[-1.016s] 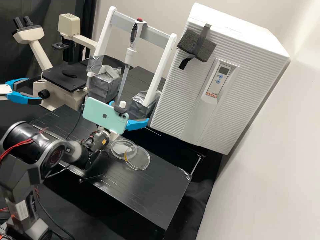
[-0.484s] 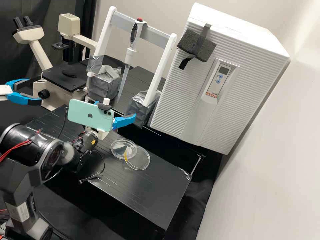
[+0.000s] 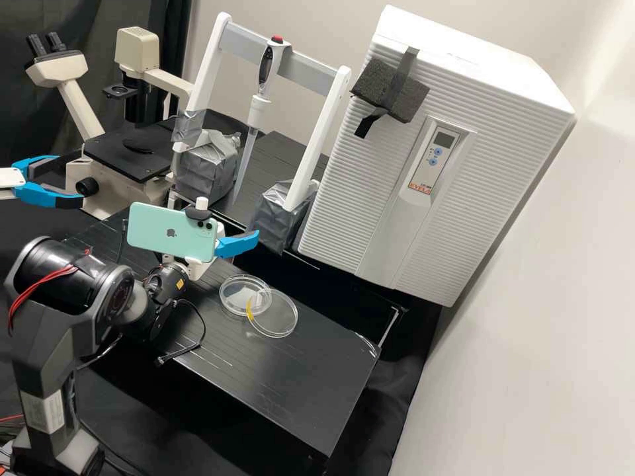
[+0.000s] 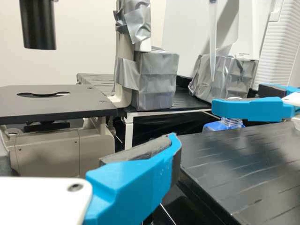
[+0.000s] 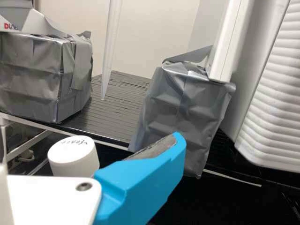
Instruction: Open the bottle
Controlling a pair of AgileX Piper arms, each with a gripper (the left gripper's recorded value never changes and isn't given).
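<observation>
White-capped bottle (image 5: pixel 73 157) gripped between the right fingers (image 5: pixel 145 174); left fingers (image 4: pixel 136 183) spread, empty.

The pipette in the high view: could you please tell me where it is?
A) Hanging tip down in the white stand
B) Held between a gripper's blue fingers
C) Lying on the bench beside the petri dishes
A: the pipette hangs tip down from the crossbar of the white stand, with no gripper on it.
</observation>
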